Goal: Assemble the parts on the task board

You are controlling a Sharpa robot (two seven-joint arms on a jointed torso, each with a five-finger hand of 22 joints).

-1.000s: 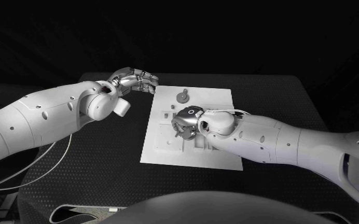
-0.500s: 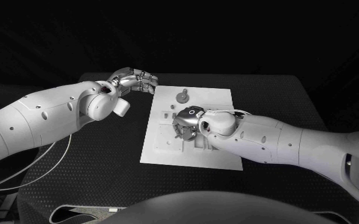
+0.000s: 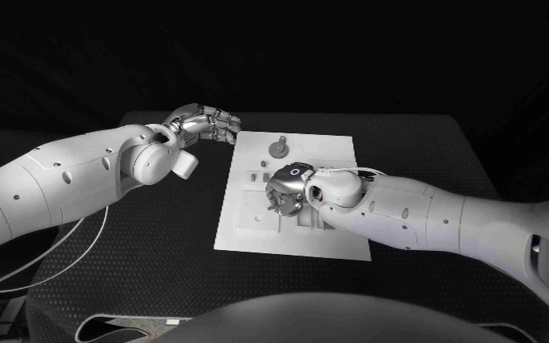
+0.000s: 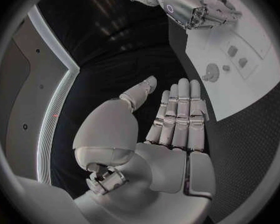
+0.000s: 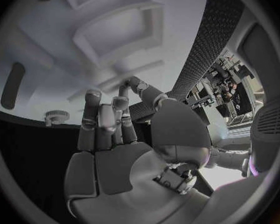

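- Left robot hand [image 3: 206, 125]: it hovers over the black table [image 3: 137, 224] just off the far left corner of the task board [image 3: 258, 236], apart from it. In the left wrist view its fingers [image 4: 177, 117] lie straight and side by side with the thumb held out, and nothing is in the palm, so it is released and idle.
- Task board: a white plate in the middle of the table, with raised blocks and slots. I judge it stiff and flat, and likely to slide on the table if pushed sideways.
- Parts: a small round knob-like part [image 3: 279, 148] stands near the board's far edge, and three small square parts [image 4: 237, 56] sit nearby. They look light, hard and smooth, so probably slippery. A pinch across the sides, low on the part, would suit best.
- Right robot hand [image 3: 286, 186]: it is low over the middle of the board, fingers pointing down. In the right wrist view its fingertips [image 5: 124, 87] are in the air above the board, touching no block. Whether a part sits between them I cannot tell.
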